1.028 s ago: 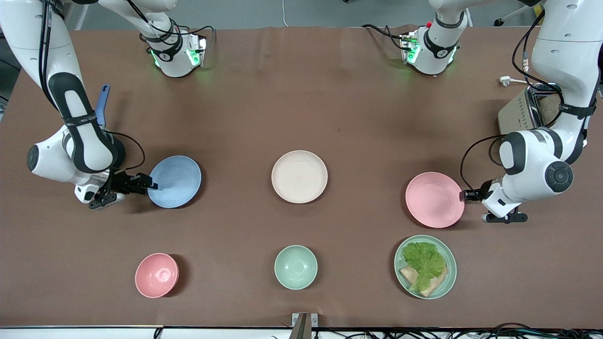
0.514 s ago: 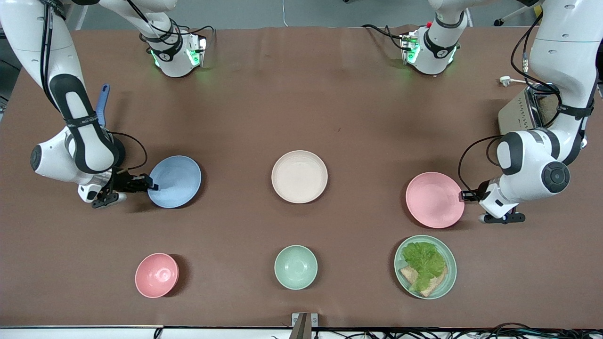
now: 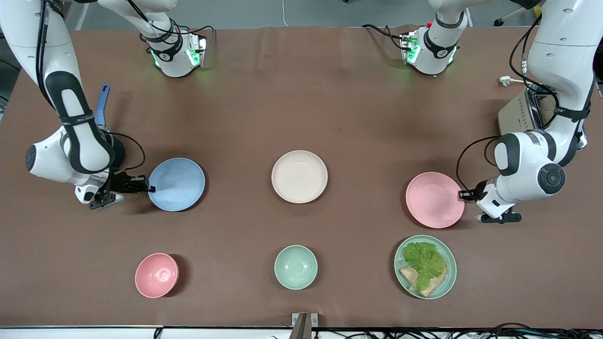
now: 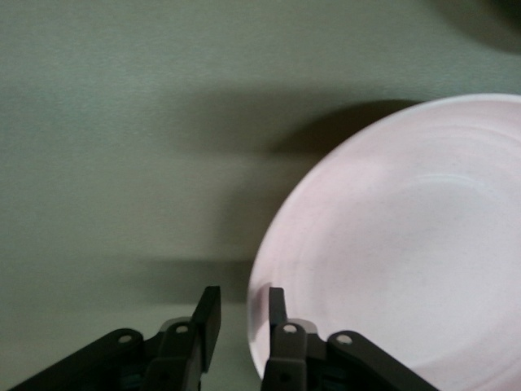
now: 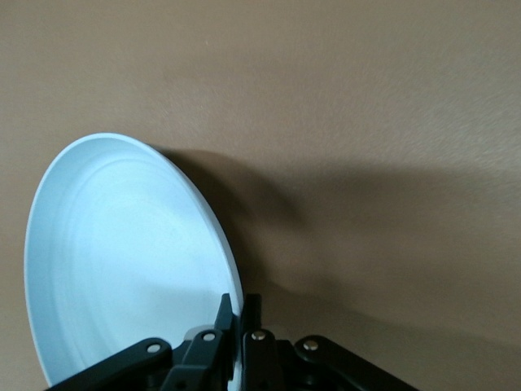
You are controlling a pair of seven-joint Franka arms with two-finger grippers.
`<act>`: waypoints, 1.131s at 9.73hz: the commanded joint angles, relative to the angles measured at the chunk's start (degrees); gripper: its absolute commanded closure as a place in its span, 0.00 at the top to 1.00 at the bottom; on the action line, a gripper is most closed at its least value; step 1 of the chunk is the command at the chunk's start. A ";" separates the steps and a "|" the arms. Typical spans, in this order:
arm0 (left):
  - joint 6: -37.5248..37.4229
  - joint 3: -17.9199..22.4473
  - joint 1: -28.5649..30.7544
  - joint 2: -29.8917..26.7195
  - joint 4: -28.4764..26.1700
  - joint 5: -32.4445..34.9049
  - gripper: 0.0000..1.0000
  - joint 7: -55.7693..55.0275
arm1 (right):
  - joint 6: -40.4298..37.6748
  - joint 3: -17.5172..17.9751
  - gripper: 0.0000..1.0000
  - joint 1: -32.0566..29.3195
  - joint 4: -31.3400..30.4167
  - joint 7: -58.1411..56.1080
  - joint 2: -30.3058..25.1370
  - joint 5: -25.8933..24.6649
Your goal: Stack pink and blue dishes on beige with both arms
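Observation:
The light blue plate lies toward the right arm's end of the table. My right gripper is shut on its rim. In the right wrist view the blue plate looks tilted up from the table, pinched in that gripper. The pink plate rests toward the left arm's end. My left gripper is open at its edge. In the left wrist view the pink plate has its rim between the spread fingers of that gripper. The beige plate sits in the middle, bare.
Nearer the front camera stand a small pink bowl, a mint-green bowl and a green plate with lettuce and bread. A toaster sits by the left arm. A blue-handled tool lies by the right arm.
The blue plate has shifted slightly toward the beige plate and tipped up in the right gripper. The left gripper has crept in over the pink plate's rim.

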 commanded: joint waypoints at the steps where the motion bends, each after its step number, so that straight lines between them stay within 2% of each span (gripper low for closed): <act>1: 1.29 -0.44 0.06 1.63 0.21 -0.55 0.00 -0.19 | -9.63 -4.28 0.00 0.35 3.79 0.00 -2.90 -0.74; 3: 0.67 -1.05 0.41 0.93 0.65 -0.55 0.00 0.51 | -17.80 -6.75 0.00 0.35 9.23 4.28 -3.52 -5.39; 4: -0.81 -4.02 1.02 -0.12 1.70 -0.81 0.00 0.08 | -21.60 -7.02 0.00 0.35 11.70 8.22 -4.39 -7.51; 5: -6.05 -5.26 1.11 -3.69 1.79 -2.29 0.00 0.07 | -24.16 -6.93 0.01 0.44 13.64 11.83 -5.62 -10.05; 6: -13.32 -6.84 0.85 -8.08 2.84 -6.66 0.00 -0.10 | -25.66 -6.84 0.01 1.22 14.61 15.35 -6.59 -11.64; 7: -19.05 -9.56 0.42 -10.82 3.63 -9.92 0.00 -3.67 | -26.90 -6.58 0.00 2.10 14.62 18.78 -7.91 -11.74; 9: -19.55 -18.15 -0.72 -10.16 3.82 -9.52 0.00 -17.70 | -28.75 -6.32 0.00 4.64 14.62 25.37 -10.11 -11.83; 11: -14.04 -19.08 -9.21 -7.70 3.47 -9.25 0.00 -28.62 | -29.02 -5.79 0.01 7.19 14.19 29.52 -10.90 -11.83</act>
